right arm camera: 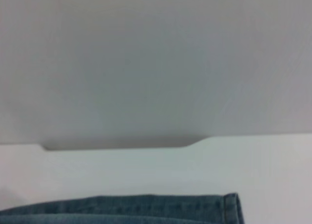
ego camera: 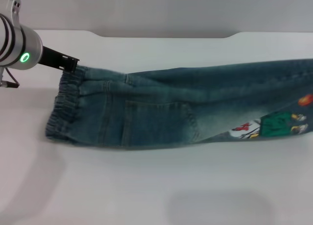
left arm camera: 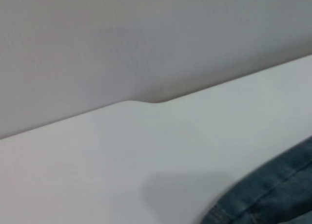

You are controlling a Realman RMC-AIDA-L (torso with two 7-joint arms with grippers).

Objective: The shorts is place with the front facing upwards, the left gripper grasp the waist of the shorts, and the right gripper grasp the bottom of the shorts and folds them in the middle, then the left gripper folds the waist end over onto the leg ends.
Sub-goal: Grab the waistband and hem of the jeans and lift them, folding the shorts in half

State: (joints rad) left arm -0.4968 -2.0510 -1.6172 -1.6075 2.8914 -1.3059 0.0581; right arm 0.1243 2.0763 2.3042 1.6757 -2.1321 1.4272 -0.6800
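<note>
The shorts point(ego camera: 186, 112) lie folded lengthwise across the worktop point(ego camera: 146, 186), waistband toward its left edge. The left end effector point(ego camera: 73, 65) sits at the waistband's far corner; I cannot tell its grip. The right end effector is out of sight.

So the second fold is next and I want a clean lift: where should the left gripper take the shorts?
Probably at the ruched elastic waistband, coming from the robot's left. That band is the shorts' leftmost edge, bunched thick above the white table, and the left gripper already sits at its far corner.
</note>
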